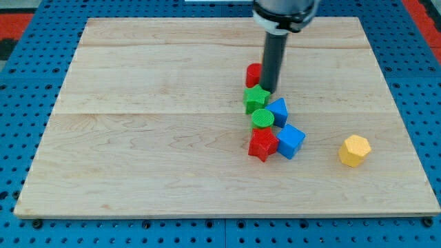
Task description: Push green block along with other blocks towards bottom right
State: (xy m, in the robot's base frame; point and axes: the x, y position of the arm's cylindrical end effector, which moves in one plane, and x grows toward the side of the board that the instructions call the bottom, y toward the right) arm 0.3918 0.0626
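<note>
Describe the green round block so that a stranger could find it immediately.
On the wooden board, a cluster of blocks sits right of centre, below my tip. The green cylinder lies mid-cluster, just under the green star, beside a blue block. It alone has a flat circular top.

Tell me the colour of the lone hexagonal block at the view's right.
Yellow: the hexagonal block, clearest in the camera view.

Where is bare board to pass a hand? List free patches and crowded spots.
Free: everything to the view's left of the green star block, and the strip between the blue cube and yellow block. Crowded: the centre cluster, where my tip sits beside the red block.
</note>
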